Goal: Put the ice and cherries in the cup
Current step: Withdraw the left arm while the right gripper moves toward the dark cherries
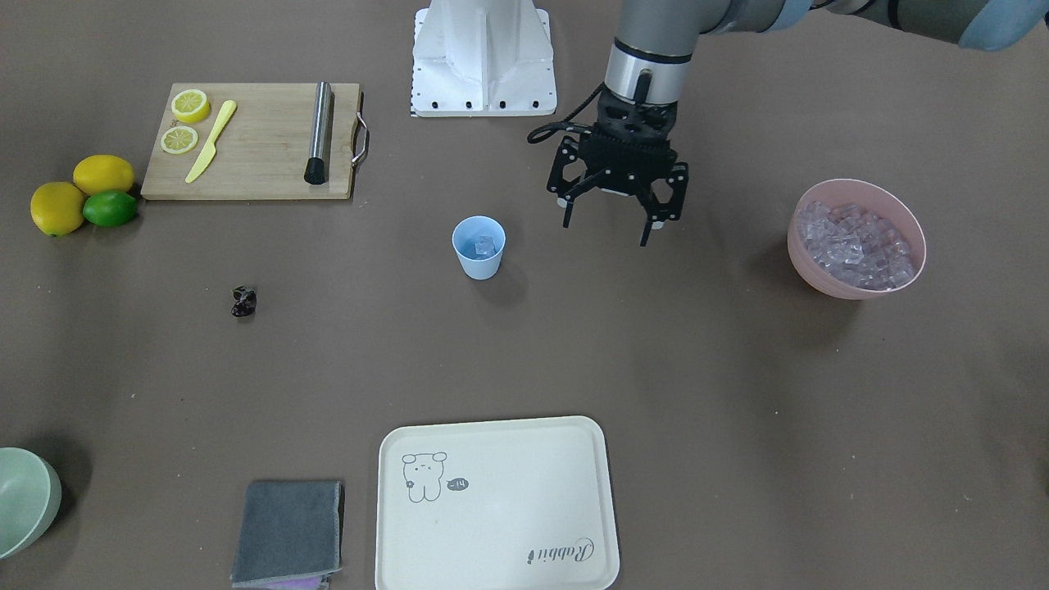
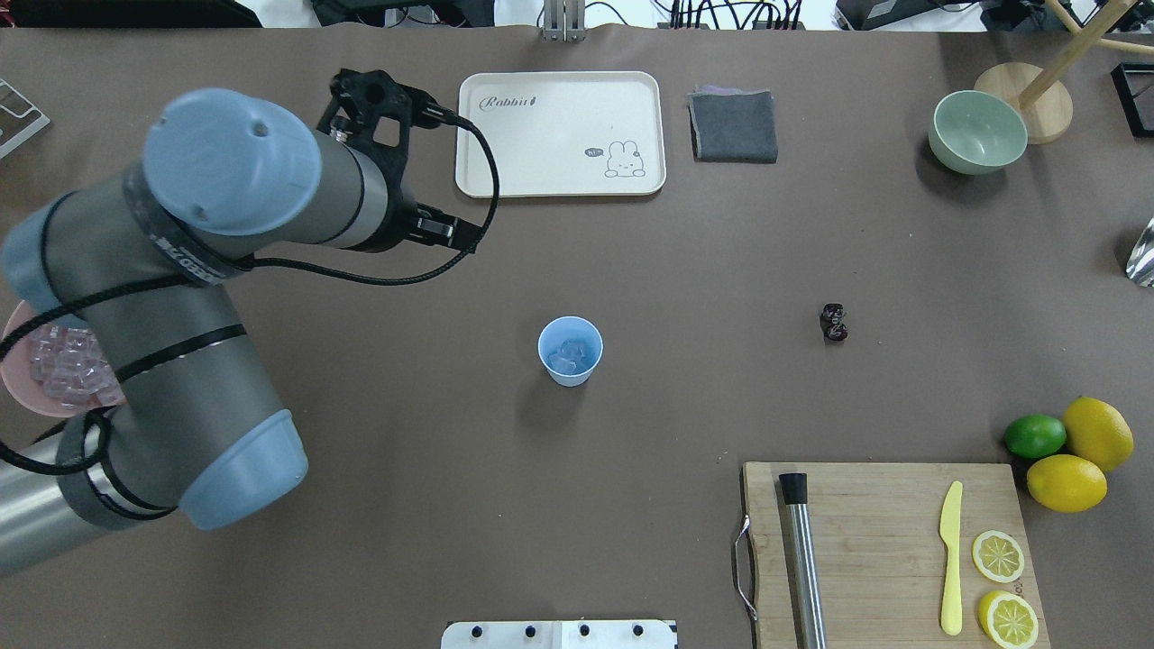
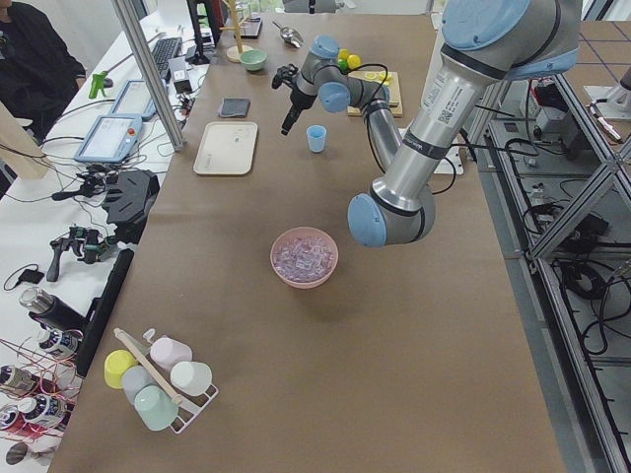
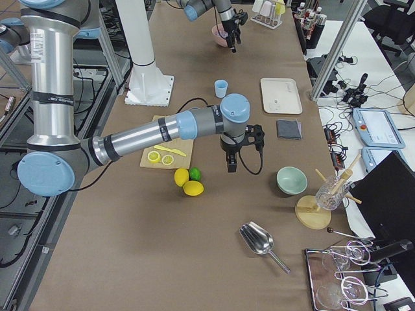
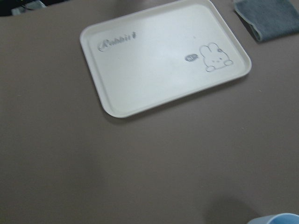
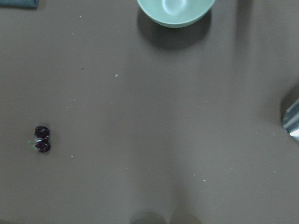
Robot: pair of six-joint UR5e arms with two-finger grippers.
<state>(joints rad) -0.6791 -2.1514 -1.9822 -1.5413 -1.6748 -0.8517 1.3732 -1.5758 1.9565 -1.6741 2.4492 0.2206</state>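
Note:
The light blue cup [image 1: 479, 246] stands mid-table with a little ice [image 2: 568, 353] in it. My left gripper [image 1: 606, 228] hangs open and empty above the table, between the cup and the pink bowl [image 1: 852, 285] that holds the heap of ice [image 1: 856, 242]. The cherries [image 1: 243, 301] lie loose on the table, well to the cup's other side, and show in the right wrist view as a dark pair [image 6: 42, 139]. My right gripper [image 4: 231, 162] shows only in the exterior right view, above the table near the lemons; it is open.
A cutting board [image 1: 254, 176] carries lemon slices, a yellow knife and a metal rod. Two lemons and a lime [image 1: 110, 208] sit beside it. A cream tray [image 1: 492, 565], a grey cloth [image 1: 288, 531] and a green bowl [image 1: 24, 500] line the operators' edge.

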